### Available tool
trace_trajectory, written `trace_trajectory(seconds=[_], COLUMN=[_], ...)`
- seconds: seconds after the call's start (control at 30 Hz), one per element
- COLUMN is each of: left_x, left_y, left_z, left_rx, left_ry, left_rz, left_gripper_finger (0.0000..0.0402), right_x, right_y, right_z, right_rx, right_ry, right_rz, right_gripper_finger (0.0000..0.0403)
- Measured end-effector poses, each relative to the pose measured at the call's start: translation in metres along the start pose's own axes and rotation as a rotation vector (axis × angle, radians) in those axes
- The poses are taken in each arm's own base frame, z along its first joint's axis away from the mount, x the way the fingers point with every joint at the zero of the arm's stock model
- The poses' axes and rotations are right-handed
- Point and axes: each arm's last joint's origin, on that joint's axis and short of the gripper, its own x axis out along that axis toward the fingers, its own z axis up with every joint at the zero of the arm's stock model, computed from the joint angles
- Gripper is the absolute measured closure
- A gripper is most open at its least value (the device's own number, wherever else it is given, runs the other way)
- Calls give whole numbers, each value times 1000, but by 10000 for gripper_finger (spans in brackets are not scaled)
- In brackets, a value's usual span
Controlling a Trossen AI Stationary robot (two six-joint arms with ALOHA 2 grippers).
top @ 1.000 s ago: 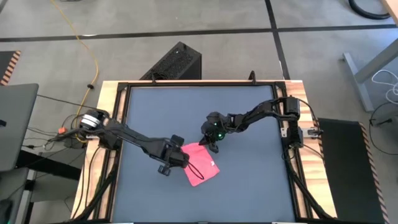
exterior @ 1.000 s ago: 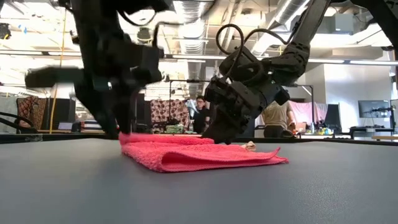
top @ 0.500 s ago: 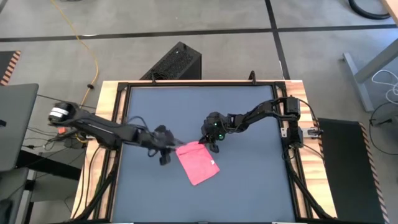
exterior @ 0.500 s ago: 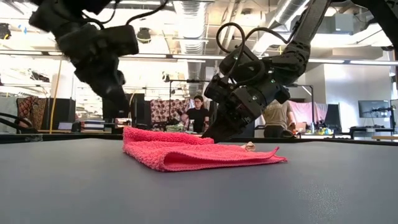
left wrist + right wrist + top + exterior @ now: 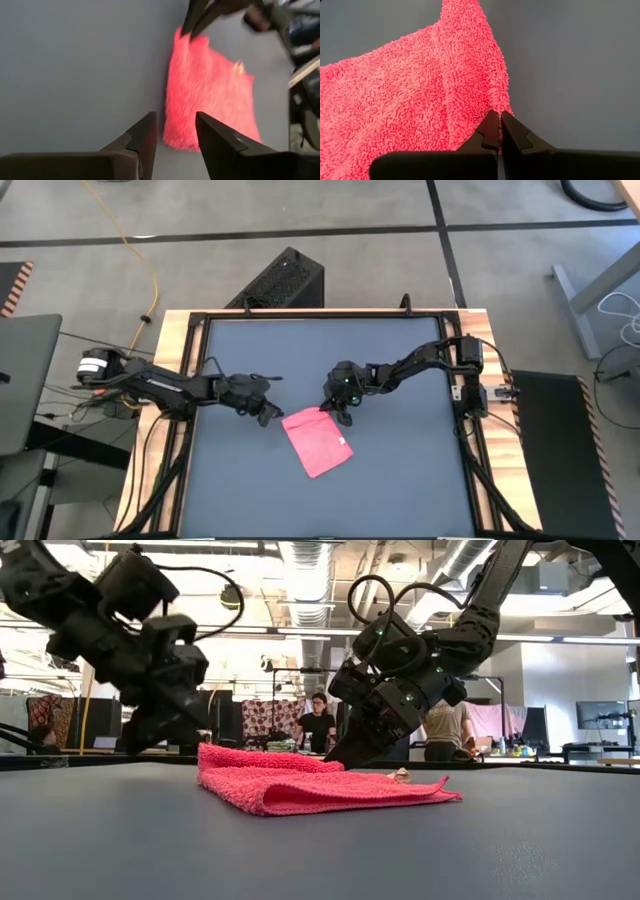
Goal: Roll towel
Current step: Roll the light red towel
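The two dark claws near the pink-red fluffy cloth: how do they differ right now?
The left gripper is open, empty and off the pinkish-red terry towel, hovering above the table beside it. The right gripper is shut, pinching the towel's edge at a far corner, tip down at the dark tabletop. Both are dark, two-fingered, and point toward the towel.

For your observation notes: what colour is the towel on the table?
The towel is plain pinkish-red, with no pattern; the right wrist view shows it best.
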Motion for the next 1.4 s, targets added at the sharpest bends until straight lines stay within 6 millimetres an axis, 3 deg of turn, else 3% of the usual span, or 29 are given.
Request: trace_trajectory(seconds=[0.37,0.57,0.83,1.1,1.4], left_x=[34,39,39,41,53], left_y=[7,4,4,1,-35], left_z=[-6,-5,-10,-11,-2], left_rx=[-9,52,112,165,456], left_ry=[121,147,181,170,256], left_rz=[-43,-100,-90,-56,131], left_gripper_finger=[213,210,267,391,400], right_x=[0,0,0,0,0], right_y=[-1,0,-1,-1,-1], right_z=[1,0,0,0,1], right_rx=[6,8,4,-58,-309], right_ry=[-2,1,1,3,22], right_rz=[-11,-12,-14,-28,-100], right_gripper_finger=[382,381,381,382,382])
